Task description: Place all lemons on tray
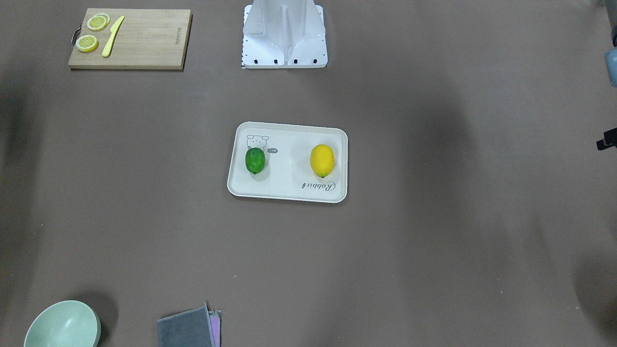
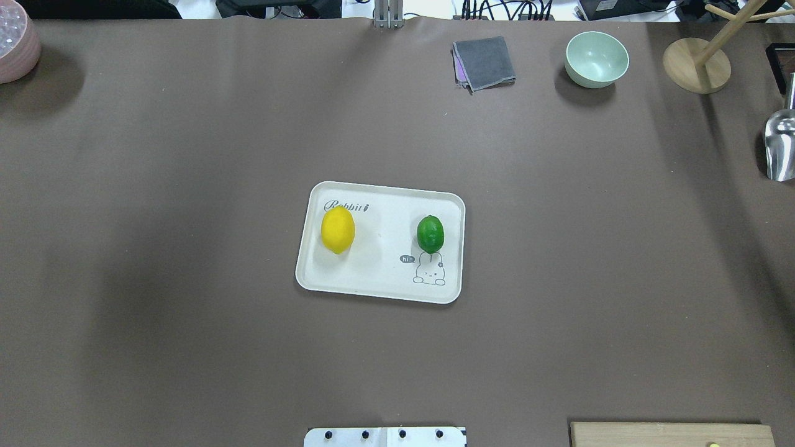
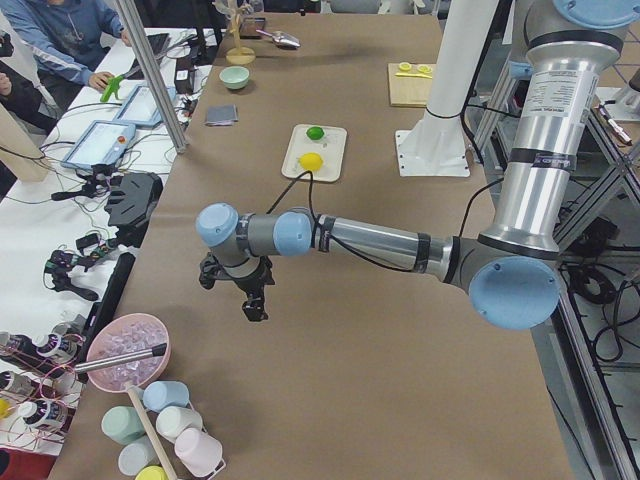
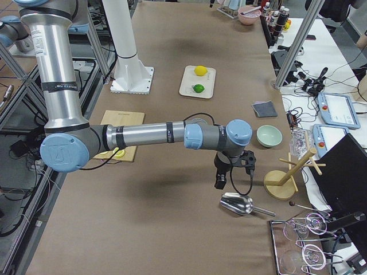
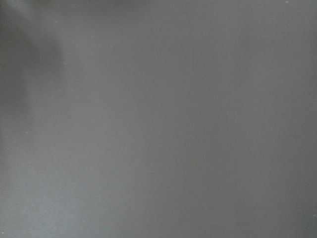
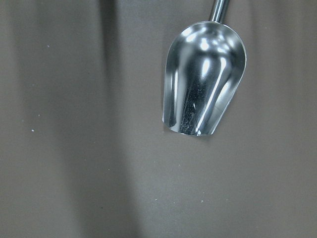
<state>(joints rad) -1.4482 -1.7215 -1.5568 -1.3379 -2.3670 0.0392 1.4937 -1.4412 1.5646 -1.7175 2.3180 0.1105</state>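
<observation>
The cream tray [image 2: 379,282] with the bear drawing lies at the table's middle and also shows in the front view [image 1: 289,190]. The yellow lemon [image 2: 338,230] and the green lemon [image 2: 430,233] both rest on it, apart from each other. My left gripper [image 3: 255,300] hangs over bare table far to the left of the tray; it is open. My right gripper [image 4: 221,182] hangs far to the right, just above a metal scoop [image 6: 203,96]; it is open too. Neither gripper holds a lemon.
A wooden cutting board [image 1: 144,41] with lemon slices [image 1: 87,43] and a yellow knife [image 1: 112,36] lies near the robot's right. A green bowl [image 2: 596,59], grey cloth [image 2: 484,62], wooden stand [image 2: 695,65] and pink bowl [image 2: 15,46] line the far edge.
</observation>
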